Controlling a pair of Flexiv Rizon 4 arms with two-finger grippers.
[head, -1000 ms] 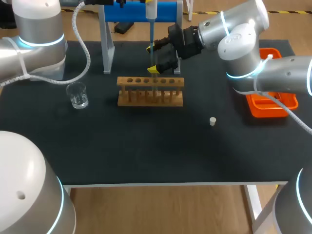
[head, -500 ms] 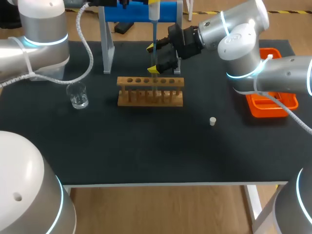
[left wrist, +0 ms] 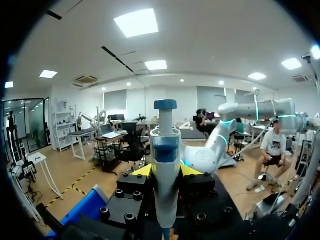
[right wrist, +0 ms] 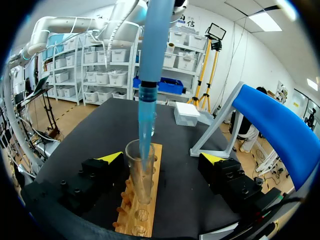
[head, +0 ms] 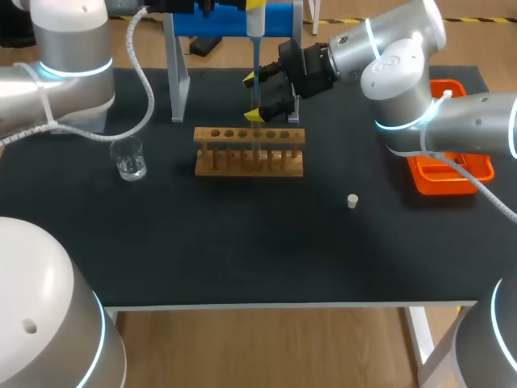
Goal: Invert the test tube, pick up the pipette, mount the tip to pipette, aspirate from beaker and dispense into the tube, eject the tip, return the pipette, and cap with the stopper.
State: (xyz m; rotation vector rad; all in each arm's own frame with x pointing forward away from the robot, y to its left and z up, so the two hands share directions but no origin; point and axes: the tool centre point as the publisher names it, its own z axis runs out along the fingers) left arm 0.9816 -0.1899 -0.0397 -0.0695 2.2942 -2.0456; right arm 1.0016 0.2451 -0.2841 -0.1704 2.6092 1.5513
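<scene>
- Dispensing step, by the look of it: pipette (left wrist: pixel 165 150) clamped in left gripper (left wrist: pixel 166 172), tip (right wrist: pixel 145 125) down inside test tube (right wrist: pixel 140 172), far-middle rack (head: pixel 249 151).
- Right gripper (right wrist: pixel 162 158) spread wide around test tube, not touching.
- Next, probably: lift straight out, eject tip.

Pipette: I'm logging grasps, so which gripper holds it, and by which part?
The left gripper holds the pipette by its white body, below the blue band, one finger on each side. The right gripper is open, holding nothing.
</scene>
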